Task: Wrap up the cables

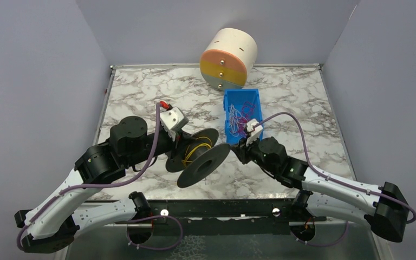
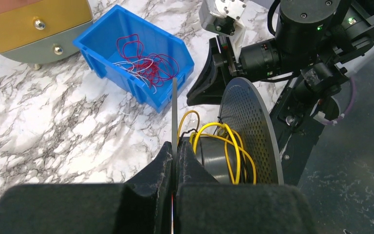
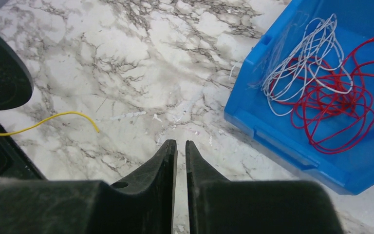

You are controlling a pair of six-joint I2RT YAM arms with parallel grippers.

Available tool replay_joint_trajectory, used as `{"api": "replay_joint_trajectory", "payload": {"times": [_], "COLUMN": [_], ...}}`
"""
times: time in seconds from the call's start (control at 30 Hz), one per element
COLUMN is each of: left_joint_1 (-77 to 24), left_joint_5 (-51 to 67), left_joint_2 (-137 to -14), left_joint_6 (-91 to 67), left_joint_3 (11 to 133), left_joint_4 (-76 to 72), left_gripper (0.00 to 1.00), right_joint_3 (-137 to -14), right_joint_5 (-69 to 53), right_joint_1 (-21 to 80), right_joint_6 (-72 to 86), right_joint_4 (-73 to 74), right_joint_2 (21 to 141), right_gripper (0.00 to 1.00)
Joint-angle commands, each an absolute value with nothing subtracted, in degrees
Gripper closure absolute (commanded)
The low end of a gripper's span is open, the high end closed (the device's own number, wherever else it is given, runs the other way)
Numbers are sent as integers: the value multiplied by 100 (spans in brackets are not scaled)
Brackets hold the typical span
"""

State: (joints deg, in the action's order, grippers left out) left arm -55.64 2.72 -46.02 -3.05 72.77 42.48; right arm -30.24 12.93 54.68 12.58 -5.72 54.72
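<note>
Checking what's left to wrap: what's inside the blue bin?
Red wires and white wires lie tangled in the blue bin. The tangle itself hides anything lying beneath it.

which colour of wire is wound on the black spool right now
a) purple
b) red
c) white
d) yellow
d: the yellow wire loops around the hub of the black spool, while the red and white wires lie loose in the blue bin.
</note>
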Motion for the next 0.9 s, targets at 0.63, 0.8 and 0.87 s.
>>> {"api": "replay_joint_trajectory", "payload": {"times": [0.63,0.8,0.87], "left_joint_1": [-5581,-5582,-5581], "left_joint_5": [-954,-1014,-1003], "left_joint_2": [-4574,-4598,-4583], "left_joint_6": [-917,-981,-1001], "left_joint_3": [7328,7278,7269], "left_joint_4": [2730,2638,2612], "left_gripper": [100,100,100], "right_joint_3": [-2508,-2469,-2469], "right_joint_5": [-2477,-2685,-2689], "right_joint_1": [5449,5454,5450], "right_joint_6": [2978,3283,3353], "right_joint_4": [-2316,-2990,-3116], "right_joint_2": [5513,5861,5962], "right_gripper": [56,55,55]}}
